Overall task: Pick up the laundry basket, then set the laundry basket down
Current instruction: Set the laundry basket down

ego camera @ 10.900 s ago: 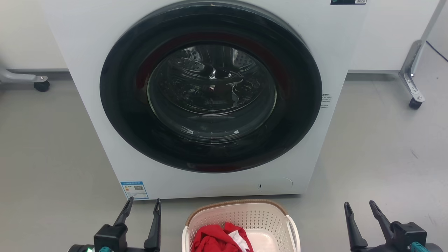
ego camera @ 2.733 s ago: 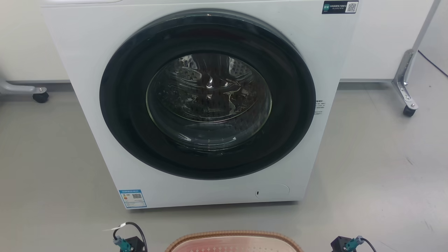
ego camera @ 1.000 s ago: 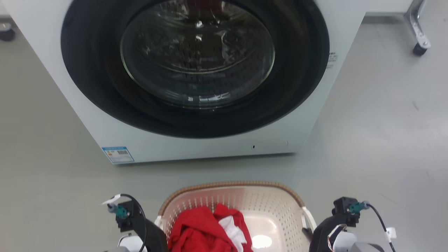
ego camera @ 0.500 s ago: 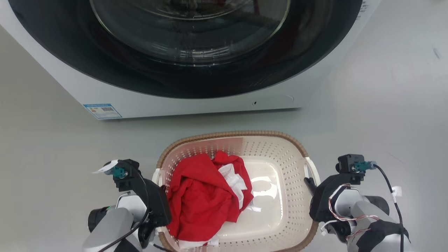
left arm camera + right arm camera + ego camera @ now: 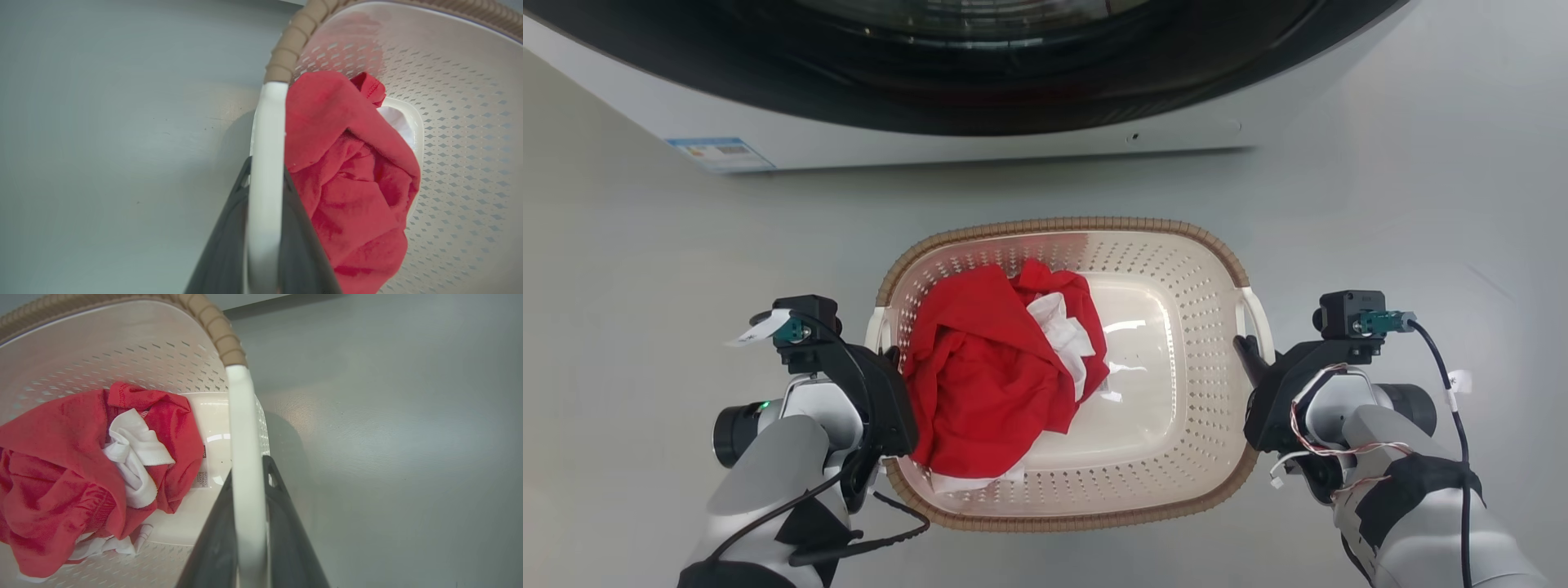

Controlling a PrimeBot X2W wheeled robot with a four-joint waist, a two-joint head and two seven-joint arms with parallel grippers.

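Plastic basket (image 5: 1205, 327), red cloth (image 5: 980, 367), dull floor (image 5: 645, 286).
The basket is smooth cream plastic punched with small holes, its bottom glossy; its rim (image 5: 1062, 224) is brown plastic moulded like weave, its handle (image 5: 267, 122) slick white. The red cloth is soft, matt and crumpled. The floor looks smooth, matt grey. The fingers (image 5: 224, 245) of the left gripper (image 5: 265, 165) seem matt dark plastic, though blurred up close.

Washing machine (image 5: 1013, 73) at far edge of grey floor (image 5: 1380, 212); white front, dark round door. Blue label (image 5: 721, 153) on its lower left corner. Red garment (image 5: 980, 376) crumpled, white cloth (image 5: 1054, 322) bunched in folds.
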